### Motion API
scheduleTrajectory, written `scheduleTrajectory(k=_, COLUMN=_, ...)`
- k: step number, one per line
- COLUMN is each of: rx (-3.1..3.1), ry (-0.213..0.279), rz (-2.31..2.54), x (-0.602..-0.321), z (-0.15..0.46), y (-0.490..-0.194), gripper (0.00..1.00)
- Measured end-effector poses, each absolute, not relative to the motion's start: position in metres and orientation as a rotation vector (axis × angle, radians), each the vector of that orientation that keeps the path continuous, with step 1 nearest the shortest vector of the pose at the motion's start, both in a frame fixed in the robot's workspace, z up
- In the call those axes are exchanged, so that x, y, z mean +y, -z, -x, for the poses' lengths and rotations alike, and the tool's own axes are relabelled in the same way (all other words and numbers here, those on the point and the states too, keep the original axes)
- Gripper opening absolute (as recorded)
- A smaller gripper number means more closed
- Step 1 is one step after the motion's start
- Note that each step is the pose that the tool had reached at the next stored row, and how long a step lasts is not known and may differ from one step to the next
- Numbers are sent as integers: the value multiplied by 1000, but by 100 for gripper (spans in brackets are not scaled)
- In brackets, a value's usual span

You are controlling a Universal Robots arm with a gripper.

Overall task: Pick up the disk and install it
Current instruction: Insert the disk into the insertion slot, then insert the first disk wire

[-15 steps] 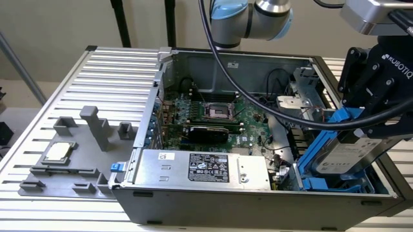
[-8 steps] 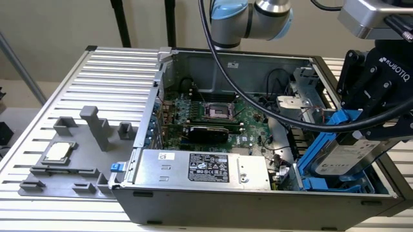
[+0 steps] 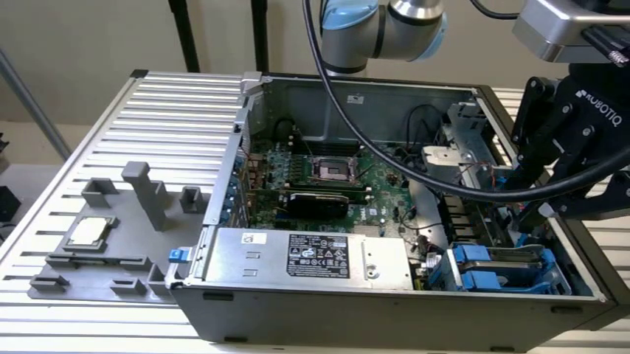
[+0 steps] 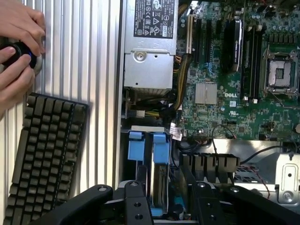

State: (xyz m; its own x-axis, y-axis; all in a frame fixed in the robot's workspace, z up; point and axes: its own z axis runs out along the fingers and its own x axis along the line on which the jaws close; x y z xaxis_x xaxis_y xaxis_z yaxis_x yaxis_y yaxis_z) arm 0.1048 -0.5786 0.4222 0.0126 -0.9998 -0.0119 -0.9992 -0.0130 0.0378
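**Disk in the corner bay, fingers parted above it**

The disk [image 3: 507,267] [image 4: 157,174], a flat silver-grey metal drive in a blue plastic carrier, sits in the drive bay at the near corner of the open grey computer case [image 3: 394,317], on the exterior view's right. It appears seated in the bay, not lifted. Its long axis runs from its two blue tabs, just beside the large silver power-supply box with a label [image 3: 305,258] [image 4: 150,47], out toward the case's side wall.

The black gripper [image 3: 547,195] [image 4: 166,199] hangs right over the end of the disk away from the tabs. The fingers [image 4: 136,201] stand apart on either side of the disk's narrow width, and it lies nearer one finger than the other. Nothing looks clamped between them, so I judge the hold to be loose or let go. Whether a fingertip touches the carrier I cannot tell.

Room is tight. The case wall is on one side, a black ribbed plastic block [image 4: 208,164] and loose cables on the other, and the power-supply box is at the tab end. Only the space above is free.

Further out lies the green motherboard [image 3: 325,184]. On the ribbed aluminium desk [image 3: 167,110] a small square silver chip [image 3: 87,232] rests in a grey fixture, well apart from the disk. A dark keyboard [image 4: 47,154] lies beside the case, and a person's hands [image 4: 16,47] rest on a dark round control.
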Motion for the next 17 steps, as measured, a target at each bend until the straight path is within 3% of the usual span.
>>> scheduleTrajectory(k=17, rx=-2193, ry=54, rz=-2222, x=-577, z=-113, y=-422, gripper=41)
